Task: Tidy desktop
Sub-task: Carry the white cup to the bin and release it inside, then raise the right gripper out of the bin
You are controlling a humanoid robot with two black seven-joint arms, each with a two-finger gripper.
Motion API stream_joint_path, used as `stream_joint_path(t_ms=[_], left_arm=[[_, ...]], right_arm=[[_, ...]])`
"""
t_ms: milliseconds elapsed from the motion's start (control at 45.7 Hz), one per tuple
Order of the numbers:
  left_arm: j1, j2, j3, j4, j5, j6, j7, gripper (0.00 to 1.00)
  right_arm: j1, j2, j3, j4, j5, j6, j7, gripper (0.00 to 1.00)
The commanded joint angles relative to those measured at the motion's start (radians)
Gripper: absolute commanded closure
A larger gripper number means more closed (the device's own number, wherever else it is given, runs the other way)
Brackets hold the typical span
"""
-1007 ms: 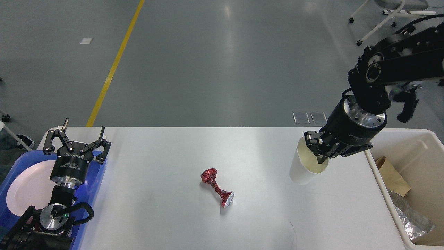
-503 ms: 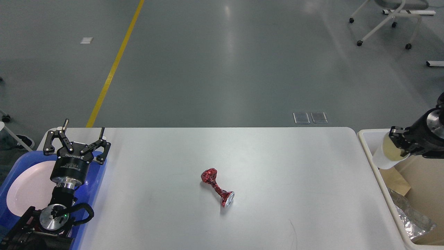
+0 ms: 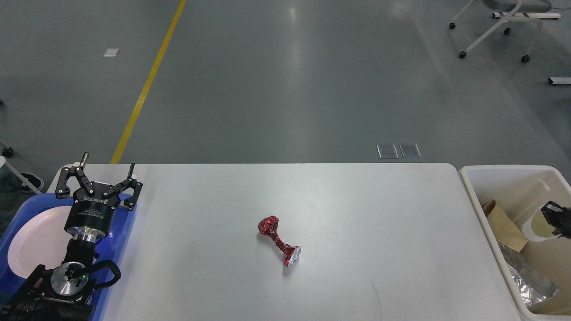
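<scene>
On the wide white desktop (image 3: 357,200), mid-front, the crumpled red foil wrapper (image 3: 279,241) looks light, crushable; I'd pinch its thin waist. My left gripper (image 3: 101,171) is spread wide at the left edge; my right gripper (image 3: 555,216) grips a white paper cup (image 3: 537,227) over the cream bin (image 3: 473,187).

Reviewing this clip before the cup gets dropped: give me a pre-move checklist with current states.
1. Paper cup is over the cream bin, not the desktop: ok.
2. Right gripper grip on the cup: cannot tell, mostly out of frame.
3. Room in the bin beside the brown paper and foil: ok.
4. Left gripper open, hovering over the blue tray: ok.
5. Desktop tidy: not ok, red crumpled wrapper lies mid-table.
</scene>
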Motion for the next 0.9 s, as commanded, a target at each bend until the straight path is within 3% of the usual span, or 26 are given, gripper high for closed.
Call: stream_joint_path(t_ms=[0, 175, 394, 875], left_arm=[[0.0, 0.0, 0.0, 0.0, 0.0, 0.0, 0.0, 0.04], [0.0, 0.0, 0.0, 0.0, 0.0, 0.0, 0.0, 0.04], [0.0, 0.0, 0.0, 0.0, 0.0, 0.0, 0.0, 0.04], [0.0, 0.0, 0.0, 0.0, 0.0, 0.0, 0.0, 0.04]], right_arm=[[-0.158, 0.085, 0.074, -0.146, -0.002, -0.101, 0.0, 1.0], [-0.299, 0.2, 0.079, -0.25, 0.001, -0.253, 0.0, 1.0], [-0.375, 0.257, 0.077, -0.261, 0.007, -0.369, -0.008, 1.0], [-0.384, 0.266, 0.077, -0.263, 0.007, -0.379, -0.011, 1.0]])
